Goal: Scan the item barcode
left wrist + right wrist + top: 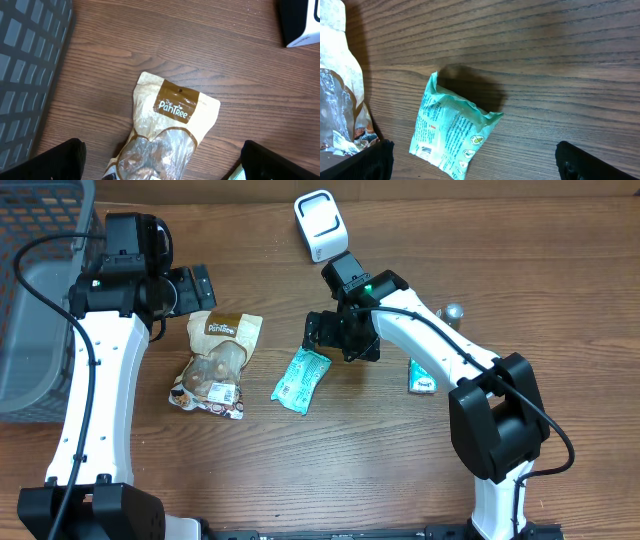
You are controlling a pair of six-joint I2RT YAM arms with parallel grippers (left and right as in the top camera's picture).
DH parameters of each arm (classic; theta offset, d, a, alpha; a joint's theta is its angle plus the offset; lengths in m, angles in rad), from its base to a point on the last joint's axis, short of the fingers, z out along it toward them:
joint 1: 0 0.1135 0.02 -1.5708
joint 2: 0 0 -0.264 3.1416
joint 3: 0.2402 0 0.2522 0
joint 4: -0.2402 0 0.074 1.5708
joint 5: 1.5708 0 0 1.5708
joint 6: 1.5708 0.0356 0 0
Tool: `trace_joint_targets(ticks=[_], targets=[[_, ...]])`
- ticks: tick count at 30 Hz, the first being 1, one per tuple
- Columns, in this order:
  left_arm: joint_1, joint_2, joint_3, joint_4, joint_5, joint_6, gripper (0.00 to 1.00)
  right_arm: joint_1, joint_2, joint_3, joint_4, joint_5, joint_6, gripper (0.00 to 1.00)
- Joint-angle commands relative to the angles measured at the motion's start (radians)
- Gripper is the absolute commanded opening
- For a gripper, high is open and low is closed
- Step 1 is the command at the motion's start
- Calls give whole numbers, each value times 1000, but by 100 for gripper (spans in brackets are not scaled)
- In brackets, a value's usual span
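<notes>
Teal packet (301,380) lies flat, long axis slanting near-left to far-right.

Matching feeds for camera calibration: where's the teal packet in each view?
Overhead: the teal packet lies near the centre of the frame, slanted.
Left wrist: at most a teal sliver at the bottom edge, towards the right; too little to be sure.
Right wrist: lower left of centre, crumpled end pointing up.
Shared landmark: the brown PanTree pouch, which lies left of the packet and shows in all three views.
</notes>
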Motion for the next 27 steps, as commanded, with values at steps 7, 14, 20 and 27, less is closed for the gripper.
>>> trace_joint_targets(ticks=[7,14,20,27], targets=[[-8,3,21,0,4,-7,99,-1,-37,14,2,9,-5,100],[-8,4,21,-112,172,-35,100,-2,-37,14,125,10,-5,100],[-11,5,13,-174,274,-37,100,-6,-37,7,123,10,-93,100],[-88,5,-78,-186,326,-29,4,-7,-36,1,84,9,-246,75]])
